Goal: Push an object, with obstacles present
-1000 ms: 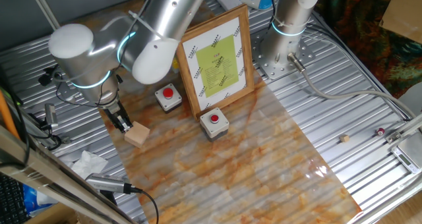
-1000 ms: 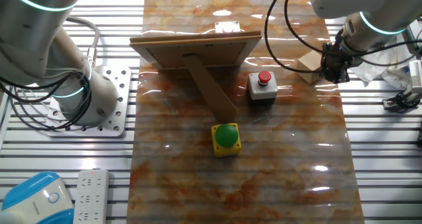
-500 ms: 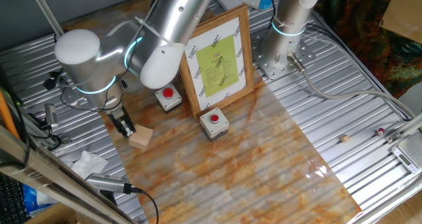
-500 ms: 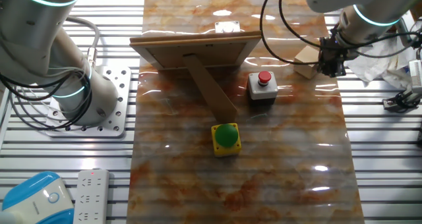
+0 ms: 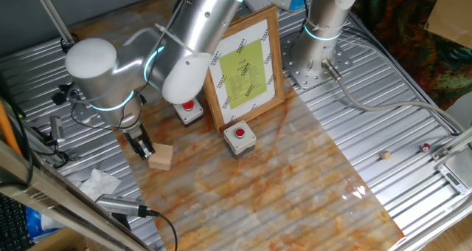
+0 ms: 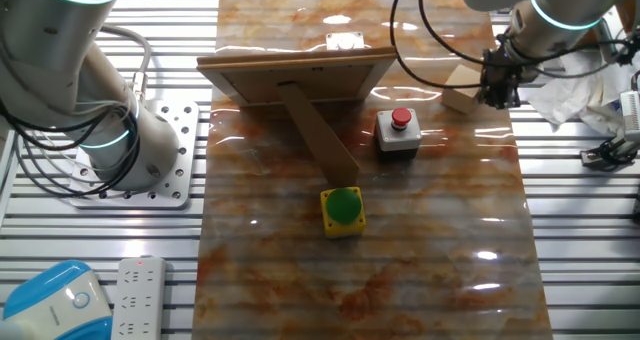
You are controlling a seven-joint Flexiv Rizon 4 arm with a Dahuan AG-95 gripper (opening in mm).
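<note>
Since a second ago my gripper (image 5: 141, 145) has shoved the wooden cube (image 5: 161, 157) a bit along the marbled mat (image 5: 295, 184), toward its near edge in one fixed view; in the other fixed view both have slid up along the mat's right edge. Fingers look closed together, touching the cube's side, pinching nothing. Cube (image 6: 461, 89) sits turned at an angle to the mat's edges, no obvious long axis. It's well apart from the picture frame (image 5: 243, 66) and the two grey button boxes (image 5: 240, 138) (image 5: 189, 109). My arm covers part of the further button box in one view. In the other view the fingers (image 6: 495, 85) are dark and hard to separate, and a yellow box with green button (image 6: 343, 210) shows.
</note>
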